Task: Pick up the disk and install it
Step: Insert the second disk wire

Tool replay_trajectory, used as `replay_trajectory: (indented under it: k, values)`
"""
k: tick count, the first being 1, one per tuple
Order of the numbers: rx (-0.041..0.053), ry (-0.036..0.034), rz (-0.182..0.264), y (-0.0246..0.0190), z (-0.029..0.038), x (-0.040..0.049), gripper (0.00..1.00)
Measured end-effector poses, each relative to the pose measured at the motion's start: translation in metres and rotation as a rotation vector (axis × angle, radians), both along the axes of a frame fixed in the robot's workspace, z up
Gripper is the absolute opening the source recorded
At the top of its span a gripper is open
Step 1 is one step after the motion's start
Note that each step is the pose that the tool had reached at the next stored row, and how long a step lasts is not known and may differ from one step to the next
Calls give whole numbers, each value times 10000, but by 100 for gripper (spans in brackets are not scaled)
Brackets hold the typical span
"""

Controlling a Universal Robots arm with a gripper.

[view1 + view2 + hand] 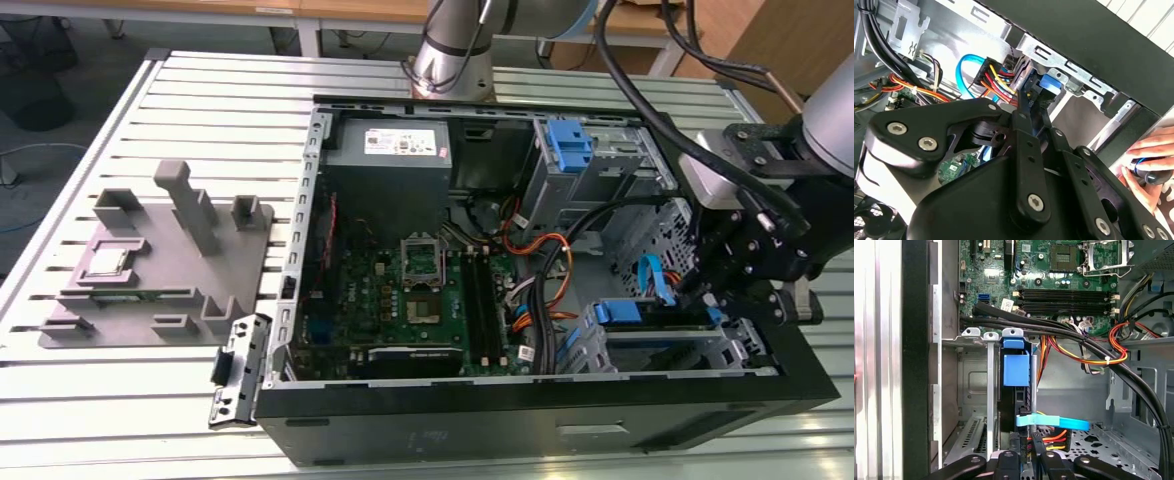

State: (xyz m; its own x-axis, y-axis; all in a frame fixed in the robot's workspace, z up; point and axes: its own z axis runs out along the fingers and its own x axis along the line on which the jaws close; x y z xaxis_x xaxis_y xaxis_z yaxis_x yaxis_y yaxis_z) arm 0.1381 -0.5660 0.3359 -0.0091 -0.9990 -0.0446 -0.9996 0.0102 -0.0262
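Exterior view: an open computer case [534,410] lies on a slatted metal worktop [200,100], its motherboard [400,300] exposed. The robot's hand [714,300] reaches into the drive cage [667,345] at the exterior view's right. The disk [654,322], with blue plastic rails, stands on edge inside this cage, beside orange and yellow power cables [554,250]. In the first wrist view the disk [1015,390] sits upright in the bay, its blue tab [1016,369] between metal cage walls; the fingertips [1035,440] lie close together at its rear edge, next to a blue data cable [1054,422]. Whether they grip the disk cannot be told. A person's hand [1149,160] rests outside the case in the second wrist view.
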Motion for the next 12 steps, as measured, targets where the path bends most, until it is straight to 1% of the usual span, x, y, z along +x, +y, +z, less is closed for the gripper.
replay_trajectory:
  k: [4,12]
  values:
    - [1,0,23,49,-9,0,24]
    - [1,1,24,55,-9,0,24]
